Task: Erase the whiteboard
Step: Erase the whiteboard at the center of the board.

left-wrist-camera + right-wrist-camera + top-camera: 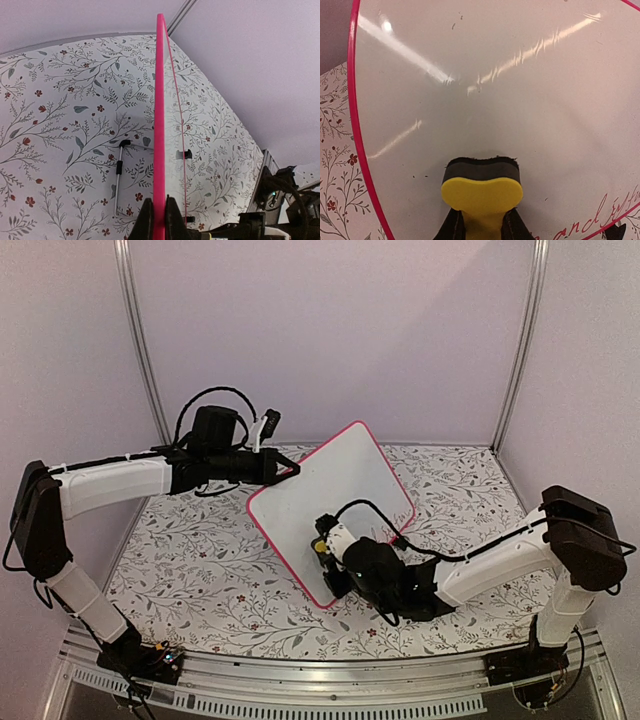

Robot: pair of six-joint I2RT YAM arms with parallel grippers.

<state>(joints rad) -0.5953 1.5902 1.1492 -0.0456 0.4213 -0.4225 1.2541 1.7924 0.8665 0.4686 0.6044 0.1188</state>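
The whiteboard [335, 495], white with a pink-red frame, stands tilted on a corner above the floral table. My left gripper [290, 472] is shut on its upper left edge; in the left wrist view the pink edge [160, 115] runs straight up from between the jaws of the left gripper [159, 220]. Two black clip feet [183, 154] show beyond the board's edge. My right gripper [481, 229] is shut on a yellow eraser [481, 192], whose dark felt side presses on the board [495, 85]. Red handwriting [600, 215] sits at the board's lower right. The top view shows the eraser [321, 547] near the board's lower left edge.
A thin metal rod with black ends [119, 175] lies on the floral tablecloth [200, 570] behind the board. Plain walls close in the back and sides, with metal posts [140, 350] at the corners. The right arm [480, 565] stretches low across the table.
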